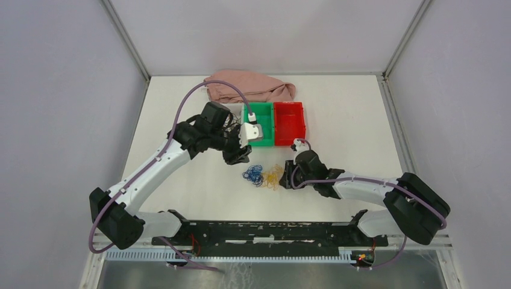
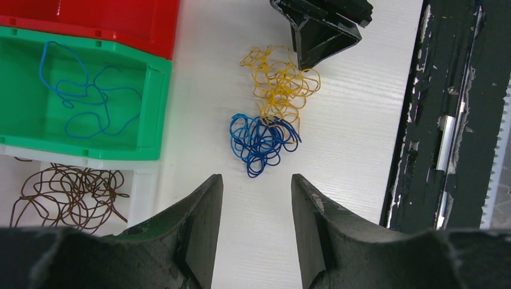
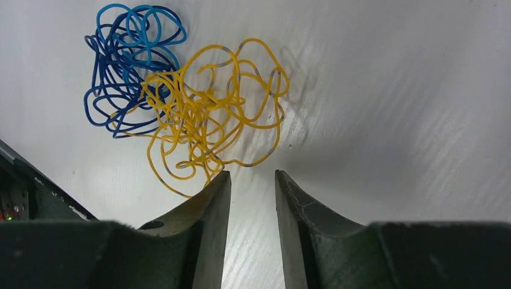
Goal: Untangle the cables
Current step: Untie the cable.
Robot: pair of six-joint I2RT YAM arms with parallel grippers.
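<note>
In the top view, a small tangle is seen on the counter [image 1: 337, 114] between the two pairs of fingers. Blue cables [image 1: 253, 175] lie toward the left fingers [image 1: 239, 156] and yellow cables [image 1: 274, 176] toward the right fingers [image 1: 289, 179], with the two clumps touching. The left fingers are held near the front of a green bin [image 1: 265, 117]. A red bin [image 1: 303, 123] is set against the green one, on the side away from those fingers. A cloth [image 1: 250, 85] is laid beyond both bins. The gap of either pair cannot be told from this view.

In the left wrist view, the left fingers are seen apart, with only bare counter between them. The blue cables lie just ahead of the tips. The yellow cables are found beyond them, overlapped where the clumps meet. The right fingers are seen at the far edge of the yellow clump, just beside its loops. Off to one side of the left fingers, a lone blue cable [image 2: 84, 90] lies in the green bin. Brown cables [image 2: 69, 195] are heaped in a white tray [image 2: 141, 186] next to that bin.

In the right wrist view, the right fingers are seen apart by a narrow gap, and nothing is held. The yellow cables lie just ahead of the tips, and one loop reaches the tip of one finger; contact cannot be told. The blue cables are placed beyond and to the side, interlaced with the yellow.
</note>
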